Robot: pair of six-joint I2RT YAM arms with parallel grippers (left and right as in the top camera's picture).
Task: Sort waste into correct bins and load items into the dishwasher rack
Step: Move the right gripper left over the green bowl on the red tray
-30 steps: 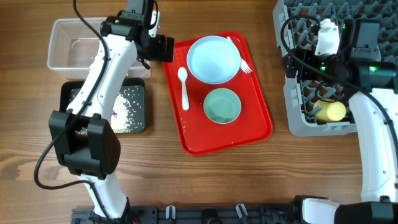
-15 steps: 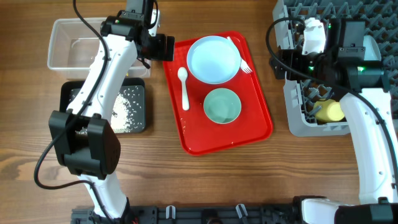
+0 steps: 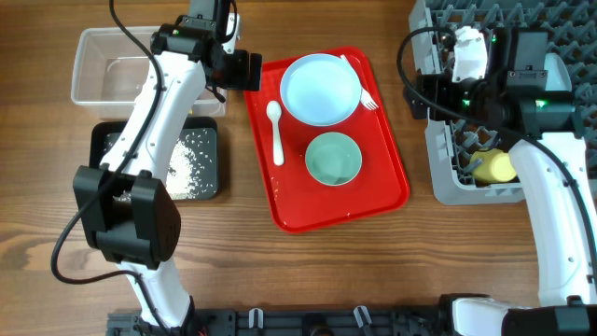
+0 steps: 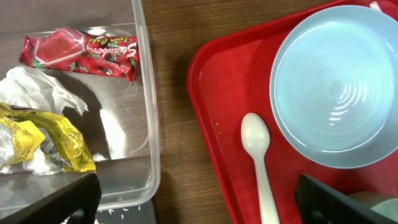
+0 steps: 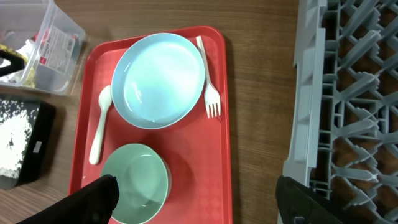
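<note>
The clear bin [image 4: 146, 112] holds the red wrapper [image 4: 81, 48], the white napkin [image 4: 37, 93] and the yellow wrapper [image 4: 53, 140]. The black bin [image 3: 210, 159] holds rice grains [image 3: 187, 159]. On the red tray [image 3: 382, 187] lie a pale blue plate [image 3: 320, 89], a pale green bowl [image 3: 334, 159], a white spoon [image 3: 275, 131] and a fork [image 3: 364, 91]. My left gripper [image 4: 199, 208] is open and empty between the clear bin and the tray's left edge. My right gripper [image 5: 205, 202] is open and empty to the right of the tray, at the grey rack's left edge. A yellow cup [image 3: 494, 168] lies in the rack.
The rack's left wall [image 5: 305, 112] stands close to the right gripper. The right wrist view also shows the plate [image 5: 158, 81], bowl [image 5: 137, 183], fork [image 5: 208, 93] and spoon [image 5: 99, 124]. Bare wood lies between tray and rack.
My right arm has moved left from over the rack to the rack's left edge, toward the tray. The left arm has not moved.
</note>
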